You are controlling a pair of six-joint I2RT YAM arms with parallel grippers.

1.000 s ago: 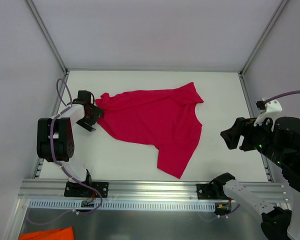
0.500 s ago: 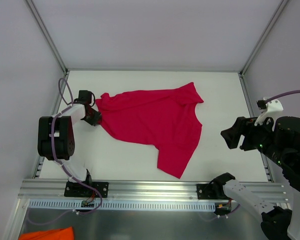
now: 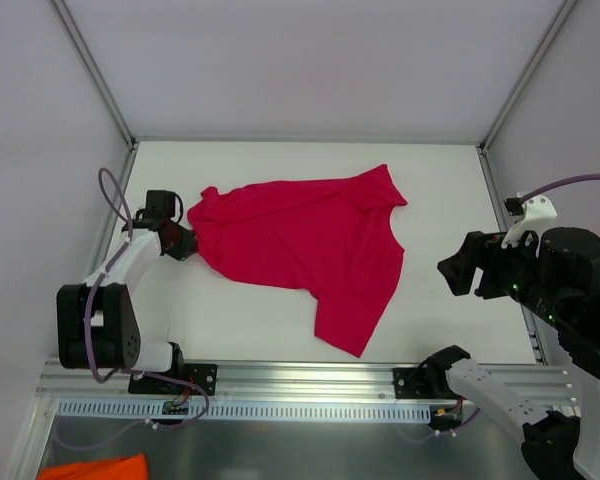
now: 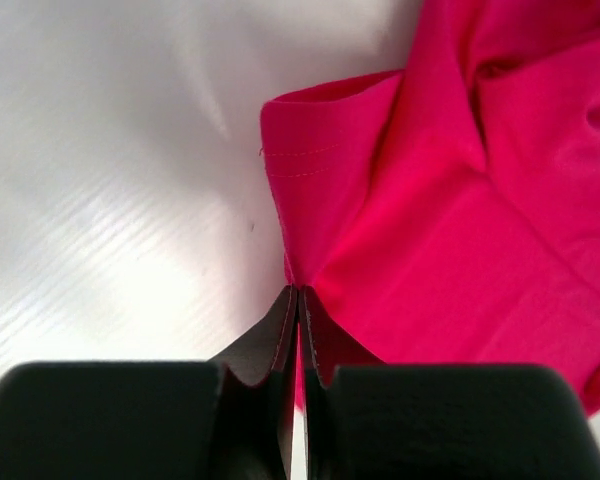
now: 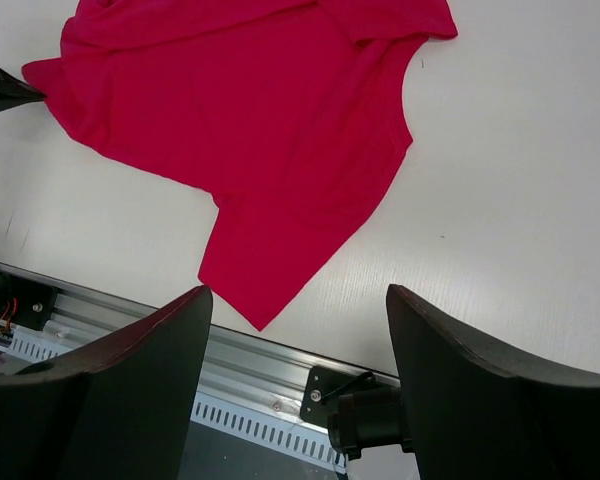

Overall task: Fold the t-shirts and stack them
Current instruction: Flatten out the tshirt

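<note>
A crimson-red t-shirt (image 3: 300, 240) lies spread but rumpled on the white table, one sleeve at the far right and the other pointing at the near rail. My left gripper (image 3: 185, 243) is at the shirt's left edge, shut on a pinch of its fabric. In the left wrist view the fingertips (image 4: 298, 292) meet on the red cloth (image 4: 460, 220) beside a stitched hem. My right gripper (image 3: 458, 268) hangs open above the table's right side, apart from the shirt. In the right wrist view the t-shirt (image 5: 250, 110) lies beyond its wide-apart fingers (image 5: 130, 370).
An aluminium rail (image 3: 280, 380) runs along the near table edge with both arm bases on it. An orange cloth (image 3: 95, 468) lies below the rail at the bottom left. White walls and metal posts enclose the table at the back and sides.
The left gripper has shut on the shirt's left edge, and its arm has swung outward to the left. The shirt has barely shifted. The right arm is almost still.
</note>
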